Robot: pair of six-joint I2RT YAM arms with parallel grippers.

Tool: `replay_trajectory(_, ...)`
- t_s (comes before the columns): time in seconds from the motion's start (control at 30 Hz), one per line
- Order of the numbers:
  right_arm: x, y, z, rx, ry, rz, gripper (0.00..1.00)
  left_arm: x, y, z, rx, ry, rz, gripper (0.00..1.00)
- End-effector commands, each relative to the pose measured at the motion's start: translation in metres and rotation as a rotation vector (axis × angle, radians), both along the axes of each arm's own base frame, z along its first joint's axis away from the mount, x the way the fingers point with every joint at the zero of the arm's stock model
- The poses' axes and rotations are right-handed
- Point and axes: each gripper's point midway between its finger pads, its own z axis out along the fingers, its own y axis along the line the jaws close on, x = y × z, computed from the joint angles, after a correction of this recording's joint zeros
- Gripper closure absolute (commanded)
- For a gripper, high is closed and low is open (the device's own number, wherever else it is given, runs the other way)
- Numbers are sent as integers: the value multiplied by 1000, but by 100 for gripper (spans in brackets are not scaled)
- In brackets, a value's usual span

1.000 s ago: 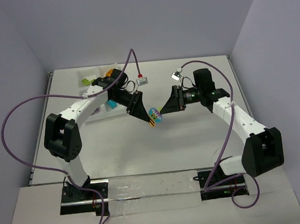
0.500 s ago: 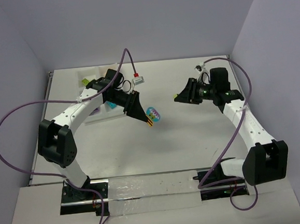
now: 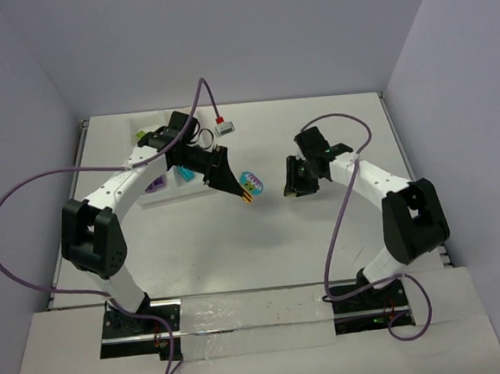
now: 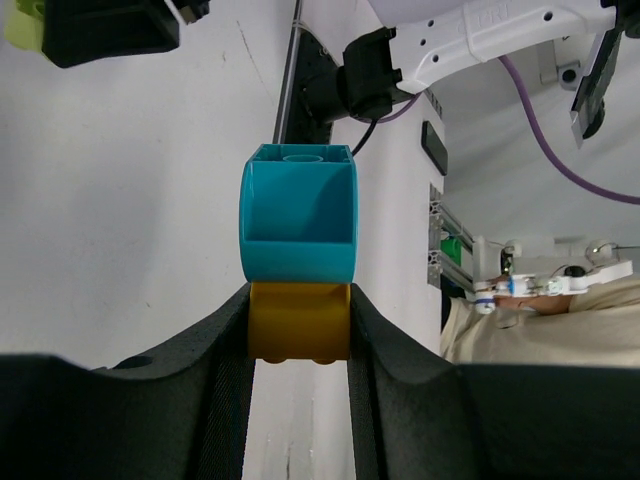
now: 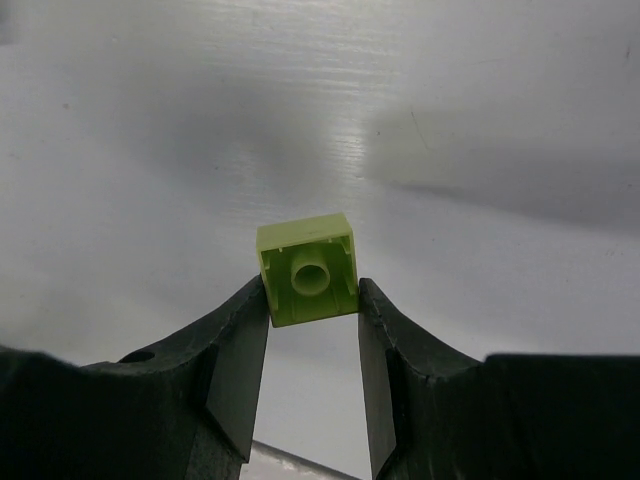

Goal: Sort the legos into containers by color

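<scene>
Left wrist view showed me my left gripper (image 4: 298, 322) clamped tight on a yellow brick (image 4: 298, 338), with a teal brick (image 4: 298, 215) stuck on its far end. The pair's long axis ran straight out from the jaws, and the teal one's hollow underside faced the lens. On the right wrist view the right gripper (image 5: 313, 300) pinched a single lime green brick (image 5: 307, 268) by its sides, hollow side to the camera, squarish (no long axis to speak of) and slightly skewed. Both loads hung over the middle of the table (image 3: 323, 233), well apart from the white tray (image 3: 132, 123) at far left. I judged this the splitting step: lime could go to its compartment, but teal and yellow needed parting first
</scene>
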Motion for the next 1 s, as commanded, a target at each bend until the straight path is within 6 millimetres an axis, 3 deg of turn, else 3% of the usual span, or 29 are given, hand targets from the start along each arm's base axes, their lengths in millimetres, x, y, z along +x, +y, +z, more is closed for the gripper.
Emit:
replay_trajectory(0.0, 35, -1, -6, -135, -92, -91, 83, 3, -1, 23, -41, -57, 16, 100)
replay_trajectory(0.03, 36, 0, -13, -138, -78, -93, 74, 3, -1, 22, -36, -56, 20, 100)
replay_trajectory(0.17, 37, 3, -28, -136, -50, -79, 56, 4, -1, 24, -32, -59, 27, 100)
replay_trajectory(0.23, 38, 8, -26, -116, -55, -65, 29, 5, -1, 23, -25, -60, 33, 100)
replay_trajectory(0.27, 38, 8, -25, -117, -57, -60, 28, 5, -1, 22, -25, -60, 34, 100)
replay_trajectory(0.3, 39, 10, -18, -112, -65, -43, 19, 5, -1, 21, -19, -59, 40, 100)
replay_trajectory(0.4, 43, 7, 12, -103, -112, -33, 18, 4, 0, 20, -16, -51, 34, 100)
replay_trajectory(0.47, 43, 12, 47, -19, -175, -5, 19, 3, 1, 22, -17, -61, 36, 100)
replay_trajectory(0.6, 20, 52, 125, 316, -318, 218, 20, 1, 2, 24, -27, -63, 28, 100)
replay_trajectory(0.7, -7, 74, 158, 505, -368, 352, 20, 0, 2, 23, -26, -65, 28, 100)
replay_trajectory(0.8, -29, 85, 182, 664, -414, 441, 20, -1, 3, 25, -31, -69, 26, 100)
replay_trajectory(0.97, -48, 100, 197, 839, -377, 577, 17, -5, 3, 27, -44, -62, 14, 100)
